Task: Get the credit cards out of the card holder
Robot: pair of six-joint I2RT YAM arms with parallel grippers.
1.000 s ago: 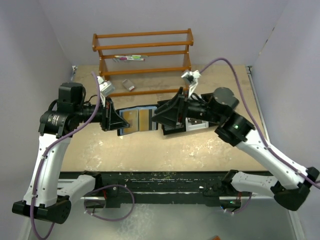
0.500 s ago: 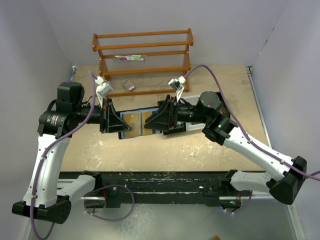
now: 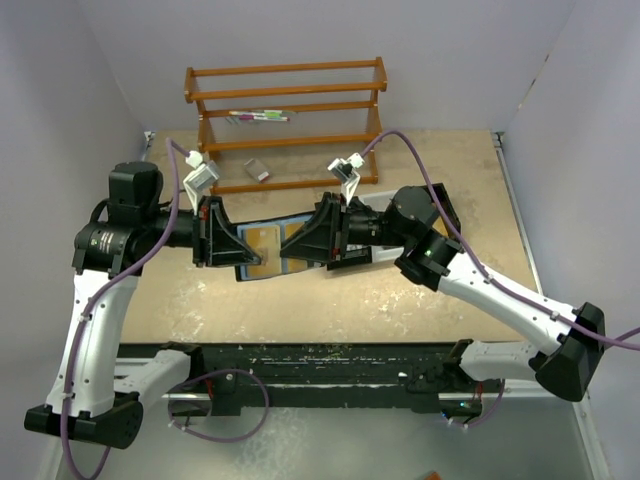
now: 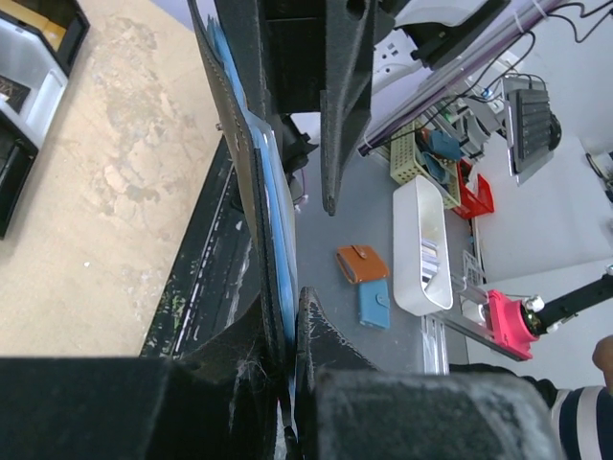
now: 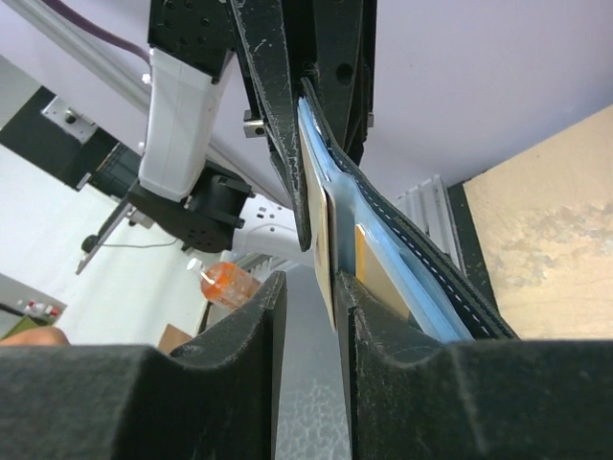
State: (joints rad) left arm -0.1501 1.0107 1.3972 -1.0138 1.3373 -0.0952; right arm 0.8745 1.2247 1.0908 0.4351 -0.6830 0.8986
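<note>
Orange-tan credit cards (image 5: 324, 254) are being grasped: one is straddled narrowly by right fingers (image 5: 263, 326), card holder (image 4: 244, 163) clamped by left fingers (image 4: 321, 335); closing is needed next.

White arms (image 3: 95, 320) with black joints (image 3: 110, 245), purple cables (image 3: 400, 134), black triangular jaws.

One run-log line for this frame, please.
left tool: shut on open card holder, held off table | right tool: open, jaws straddling one orange credit card | extraction: not yet done
</note>
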